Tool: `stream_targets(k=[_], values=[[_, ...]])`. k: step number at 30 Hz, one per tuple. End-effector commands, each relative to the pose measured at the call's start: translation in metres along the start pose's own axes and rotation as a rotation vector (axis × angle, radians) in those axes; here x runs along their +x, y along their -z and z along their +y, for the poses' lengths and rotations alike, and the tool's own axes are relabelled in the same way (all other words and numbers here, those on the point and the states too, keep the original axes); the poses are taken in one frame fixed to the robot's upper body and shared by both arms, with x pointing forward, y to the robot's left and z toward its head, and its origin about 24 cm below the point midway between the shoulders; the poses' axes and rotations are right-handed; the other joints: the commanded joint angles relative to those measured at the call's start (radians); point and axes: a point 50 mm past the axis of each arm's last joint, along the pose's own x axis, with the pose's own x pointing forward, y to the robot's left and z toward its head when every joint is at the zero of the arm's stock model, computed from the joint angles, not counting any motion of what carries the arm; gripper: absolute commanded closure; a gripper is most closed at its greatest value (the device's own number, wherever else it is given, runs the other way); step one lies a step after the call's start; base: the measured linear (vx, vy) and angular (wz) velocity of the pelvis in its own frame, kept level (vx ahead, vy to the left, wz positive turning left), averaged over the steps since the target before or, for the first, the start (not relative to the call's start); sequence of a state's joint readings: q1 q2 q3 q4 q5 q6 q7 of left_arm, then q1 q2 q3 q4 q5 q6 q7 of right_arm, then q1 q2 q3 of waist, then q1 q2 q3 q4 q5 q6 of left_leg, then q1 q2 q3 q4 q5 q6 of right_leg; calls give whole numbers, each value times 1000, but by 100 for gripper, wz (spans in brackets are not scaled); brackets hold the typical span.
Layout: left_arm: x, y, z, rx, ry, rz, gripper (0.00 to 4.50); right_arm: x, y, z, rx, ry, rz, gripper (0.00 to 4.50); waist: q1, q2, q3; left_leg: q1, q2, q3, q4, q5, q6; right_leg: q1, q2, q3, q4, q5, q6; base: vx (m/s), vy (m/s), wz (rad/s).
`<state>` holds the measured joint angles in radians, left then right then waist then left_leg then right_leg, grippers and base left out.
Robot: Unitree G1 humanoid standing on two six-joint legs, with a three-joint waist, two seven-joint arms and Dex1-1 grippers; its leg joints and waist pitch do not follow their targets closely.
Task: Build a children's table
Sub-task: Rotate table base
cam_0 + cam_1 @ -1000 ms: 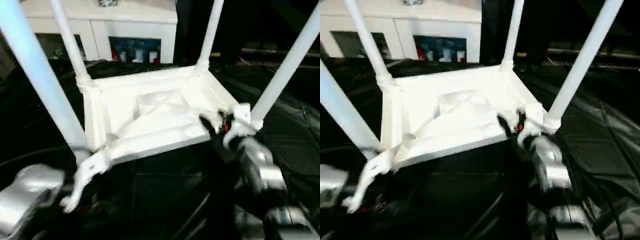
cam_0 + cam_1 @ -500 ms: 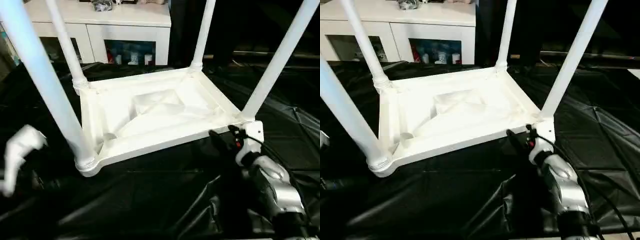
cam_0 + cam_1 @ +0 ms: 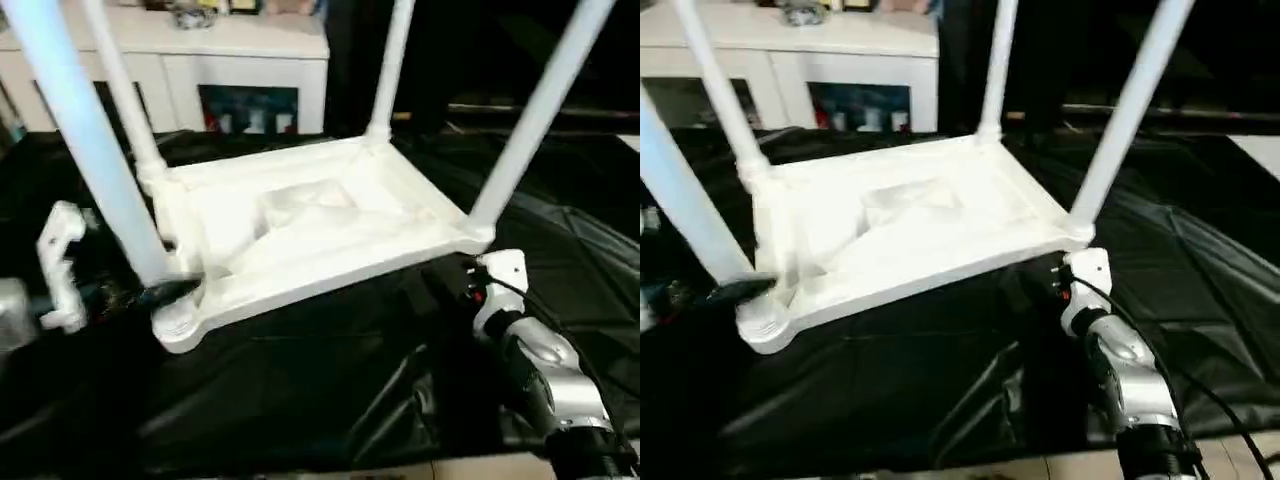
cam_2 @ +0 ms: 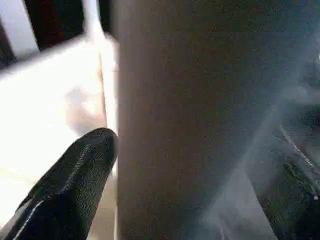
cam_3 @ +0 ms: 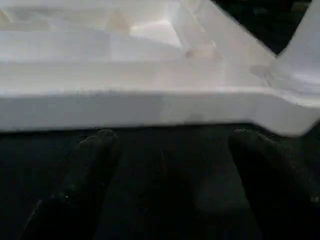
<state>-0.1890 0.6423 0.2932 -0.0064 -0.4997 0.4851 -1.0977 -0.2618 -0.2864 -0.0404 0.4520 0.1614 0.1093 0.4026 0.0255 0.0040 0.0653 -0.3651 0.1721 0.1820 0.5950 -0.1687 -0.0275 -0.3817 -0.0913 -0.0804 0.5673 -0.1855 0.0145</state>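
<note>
The children's table (image 3: pixel 300 225) lies upside down on the black cloth, its ribbed underside up and all four white legs standing in the corner sockets. My left gripper (image 3: pixel 160 291) is open at the base of the near-left leg (image 3: pixel 110 170). One black finger (image 4: pixel 85 170) lies beside that leg (image 4: pixel 200 125), which stands close in front of the wrist camera. My right gripper (image 3: pixel 447 280) is open, just short of the near-right corner (image 3: pixel 470 238). Its two fingers (image 5: pixel 95 155) stand apart, low over the cloth below the top's rim (image 5: pixel 150 107).
A white cabinet (image 3: pixel 250 70) with glass doors stands behind the table. Wrinkled black cloth (image 3: pixel 300 380) covers the whole work surface. A black cable (image 3: pixel 1200 390) runs along my right forearm. A strip of light floor (image 3: pixel 1240 450) shows at the near right.
My left gripper has swung in from the far left to the near-left leg's base. The right gripper has drawn back a little from the near-right corner. The camera has shifted.
</note>
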Motion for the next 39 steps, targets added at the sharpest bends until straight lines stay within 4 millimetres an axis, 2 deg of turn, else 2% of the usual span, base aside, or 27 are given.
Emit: stream_targets(k=[1, 2, 3, 4, 5, 6, 7, 8, 9, 10, 11, 12, 13, 14, 17, 18, 19, 20, 21, 23, 26, 27, 28, 31, 32, 33, 39], values=[[11, -5, -6, -40, 46, -57, 7, 7, -1, 4, -22, -21, 24, 63, -11, 24, -38, 40, 56, -46, -127, -822, -122, 13, -33, -4, -84, -587, -89, 0, 0, 0], [11, -5, -7, -44, 51, -60, 7, 7, -1, 4, -22, -21, 24, 63, -9, 34, -37, 14, 68, -40, -162, -864, -129, 43, -21, -13, -37, -513, -101, -72, 5, -12], [19, -4, -14, -75, 95, -83, 7, 11, -3, 6, -20, -26, 25, 63, 21, 37, -34, -43, 88, -11, -235, -915, -128, 95, 9, -18, 96, -379, -103, -90, -34, 5], [23, -4, -19, -85, 124, -91, 7, 14, -4, 7, -10, -33, 21, 63, 55, 33, -41, -65, 91, 9, -245, -901, -121, 110, 9, -1, 147, -294, -95, -90, -34, 5], [28, -5, -24, -103, 161, -101, 7, 16, -5, 8, -6, -37, 21, 63, 40, -19, -51, 20, 56, 50, -181, -731, -92, 24, -2, 54, 86, -430, -69, 12, -116, 16], [34, -5, -30, -121, 200, -108, 7, 20, -6, 10, -5, -46, 21, 63, 46, -56, -37, 128, 4, 8, 94, -419, -57, -118, -127, 98, -156, -1023, -8, 45, -113, 4], [40, -6, -38, -131, 255, -108, 7, 23, -6, 12, -5, -58, 24, 63, 46, -48, -32, 91, 3, -21, 108, -249, -26, -100, -151, 149, -165, -1113, -21, 45, -113, 4], [46, -6, -47, -146, 313, -104, 7, 26, -7, 13, -12, -66, 29, 63, 61, -32, -41, -15, 5, -69, 47, -128, -10, 27, -150, 151, -89, -961, -65, 73, -30, -9], [52, -7, -55, -163, 369, -99, 7, 30, -8, 15, -22, -72, 36, 63, 75, -14, -51, 37, 39, -52, -35, -201, -42, -16, -53, 99, -39, -629, -119, 0, 0, 0], [53, -7, -58, -164, 384, -97, 7, 31, -9, 15, -22, -74, 36, 63, 65, -6, -71, 70, 48, -39, -46, -225, -54, -27, -18, 82, -7, -407, -166, 0, 0, 0], [57, -8, -64, -164, 422, -90, 7, 34, -10, 17, -21, -82, 35, 63, 45, -4, -65, 48, 44, -26, -58, -223, -46, -7, -4, 74, 12, -123, -250, -52, -48, 26], [60, -9, -68, -171, 451, -89, 7, 36, -12, 18, -24, -88, 34, 63, 41, -8, -60, 36, 44, -18, -68, -310, -31, 6, -10, 73, -5, -187, -261, 0, 0, 0], [65, -10, -76, -176, 499, -92, 7, 40, -14, 20, -32, -104, 41, 63, 35, -17, -54, 33, 40, -17, -66, -361, -33, 5, -13, 74, -13, -274, -246, 0, 0, 0], [71, -13, -82, -175, 531, -100, 7, 42, -15, 21, -38, -114, 46, 63, 32, -12, -51, 37, 36, -20, -64, -422, -48, 0, -24, 75, -28, -415, -213, 0, 0, 0], [88, -19, -95, -158, 587, -133, 7, 48, -19, 26, -58, -144, 45, 63, 22, -22, -53, 27, 41, -26, -68, -396, -54, 5, -35, 76, -37, -473, -169, 0, 0, 0], [97, -22, -100, -155, 608, -147, 7, 51, -22, 29, -63, -157, 40, 63, 18, -28, -53, 16, 40, -25, -69, -371, -53, 12, -37, 76, -40, -469, -160, 0, 0, 0], [99, -23, -102, -155, 617, -149, 7, 51, -22, 29, -64, -162, 38, 63, 19, -27, -53, 14, 40, -26, -70, -365, -54, 12, -38, 76, -39, -472, -155, 0, 0, 0], [103, -24, -104, -155, 627, -154, 7, 52, -23, 31, -66, -170, 36, 63, 13, -33, -52, 13, 39, -25, -68, -366, -52, 10, -39, 77, -42, -487, -147, 0, 0, 0], [108, -25, -105, -152, 635, -158, 7, 53, -24, 32, -69, -178, 35, 63, 6, -34, -54, 3, 39, -30, -69, -350, -52, 19, -41, 75, -39, -496, -137, 0, 0, 0], [120, -27, -111, -140, 659, -164, 7, 55, -26, 36, -75, -198, 31, 63, 0, -37, -54, -2, 38, -30, -67, -331, -48, 18, -42, 74, -43, -519, -121, 0, 0, 0], [137, -31, -120, -134, 707, -175, 7, 59, -28, 43, -83, -231, 26, 63, -2, -36, -60, 5, 38, -23, -61, -294, -38, 12, -37, 77, -40, -441, -150, 0, 0, 0], [137, -31, -120, -134, 707, -175, 7, 59, -28, 43, -83, -231, 26, 63, -4, -38, -62, 0, 39, -24, -61, -273, -35, 18, -36, 78, -30, -390, -169, 0, 0, 0], [146, -32, -128, -140, 745, -178, 7, 60, -28, 47, -84, -257, 26, 63, -5, -32, -62, -3, 39, -24, -62, -263, -33, 21, -36, 78, -29, -368, -179, 0, 0, 0], [157, -32, -139, -152, 782, -184, 7, 61, -28, 52, -87, -284, 24, 63, -11, -37, -67, -7, 38, -21, -57, -233, -18, 28, -36, 78, -22, -280, -222, 0, 0, 0], [160, -32, -140, -151, 785, -186, 7, 61, -27, 53, -86, -289, 26, 63, -12, -31, -68, -8, 38, -21, -55, -210, -11, 31, -38, 77, -19, -243, -236, 0, 0, 0], [163, -32, -143, -147, 785, -186, 7, 62, -27, 54, -86, -295, 26, 63, -15, -35, -69, -7, 37, -17, -51, -199, 0, 30, -36, 77, -21, -219, -244, 0, 0, 0], [191, -23, -140, -46, 632, -149, 7, 64, -29, 68, -89, -370, 13, 63, -16, -34, -71, -8, 41, -18, -50, -177, 24, 36, -39, 75, -21, -202, -260, 0, 0, 0]])
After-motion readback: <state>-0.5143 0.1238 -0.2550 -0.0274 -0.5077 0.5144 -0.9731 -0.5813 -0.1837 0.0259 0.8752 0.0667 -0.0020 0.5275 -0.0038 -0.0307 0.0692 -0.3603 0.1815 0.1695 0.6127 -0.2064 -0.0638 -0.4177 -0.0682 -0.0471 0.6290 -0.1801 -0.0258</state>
